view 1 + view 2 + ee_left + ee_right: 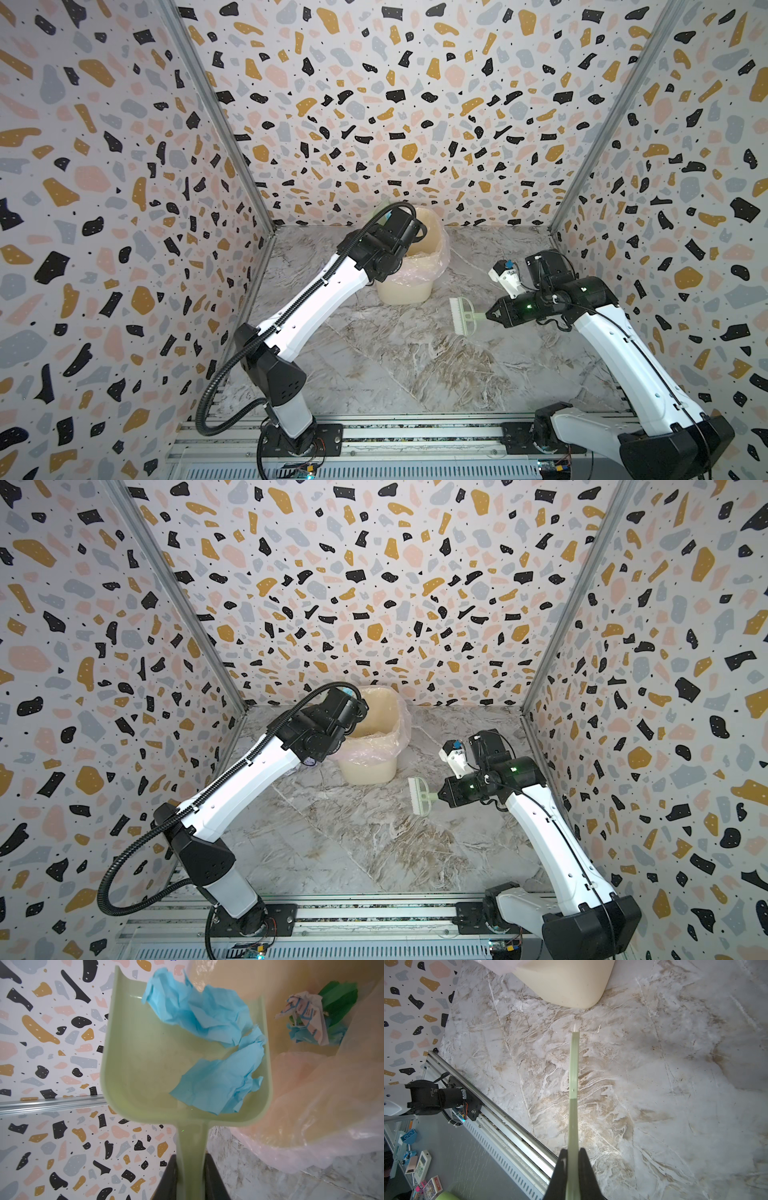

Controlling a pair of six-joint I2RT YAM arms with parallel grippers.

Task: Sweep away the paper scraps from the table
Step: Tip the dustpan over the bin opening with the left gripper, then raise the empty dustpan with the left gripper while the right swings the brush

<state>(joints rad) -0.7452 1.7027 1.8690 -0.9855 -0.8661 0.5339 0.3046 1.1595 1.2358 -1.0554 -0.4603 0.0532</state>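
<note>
Both shut: left jaws hold the dustpan (pixel 145 1064) tipped toward the bin (pixel 403 291) to shed scraps (pixel 207 1016) ahead; right jaws pinch the brush (pixel 460 316).

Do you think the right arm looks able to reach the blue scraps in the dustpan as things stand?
Probably not directly: the right gripper, shut on the brush, hangs right of the bin, while the blue scraps lie in the dustpan at the bin's left rim, behind the left arm.
</note>
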